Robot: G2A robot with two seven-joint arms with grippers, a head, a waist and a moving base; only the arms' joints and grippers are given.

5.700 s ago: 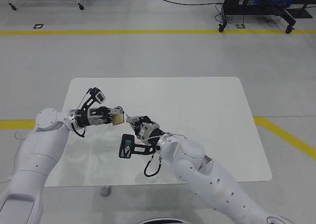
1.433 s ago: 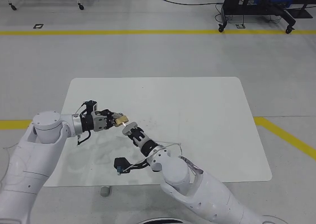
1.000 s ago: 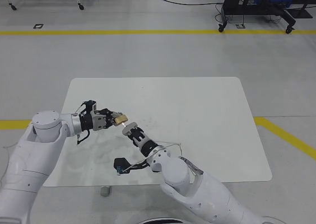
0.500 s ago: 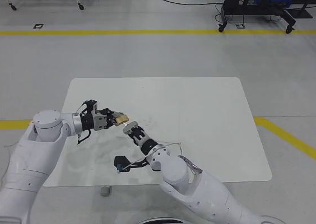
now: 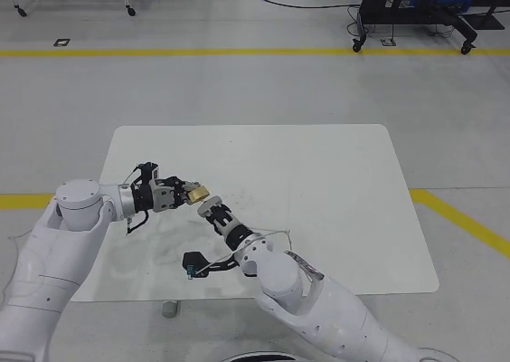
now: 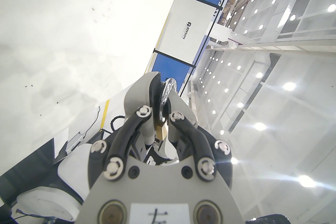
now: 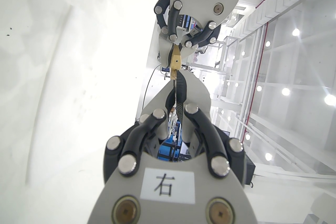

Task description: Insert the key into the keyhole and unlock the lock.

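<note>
Lock: the brass lock (image 5: 197,192) is off the table (image 5: 345,172), held in the air above its left half. In the left wrist view I see its silver loop (image 6: 168,89) poking out past the fingertips.
Left gripper: the left gripper (image 5: 185,193) has its jaws pinched narrow on the lock's loop, with the free end turned toward the other arm.
Key: the key (image 7: 173,90) shows edge-on in the right wrist view, its tip right at the lock's near end. I cannot tell whether it has gone in.
Right gripper: the right gripper (image 5: 210,211) sits just beside the lock, its jaws closed tight on the key's head.
Change: nearly six seconds back the right arm met the lock with its elbow swung out wide. That arm has since tucked in and lined up lengthwise with the lock, which has shifted a little to the right. Over the last second and a half I see only tiny nudges of both grippers.
Meaning: I judge this to be fine alignment at the keyhole. Insertion is unconfirmed and the unlocking turn is not yet done.
Writing: the left wrist plate carries a white label (image 6: 159,212) with a single character, and the right wrist plate has one too. The banners (image 6: 187,30) behind carry a printed logo, which I leave unread.
</note>
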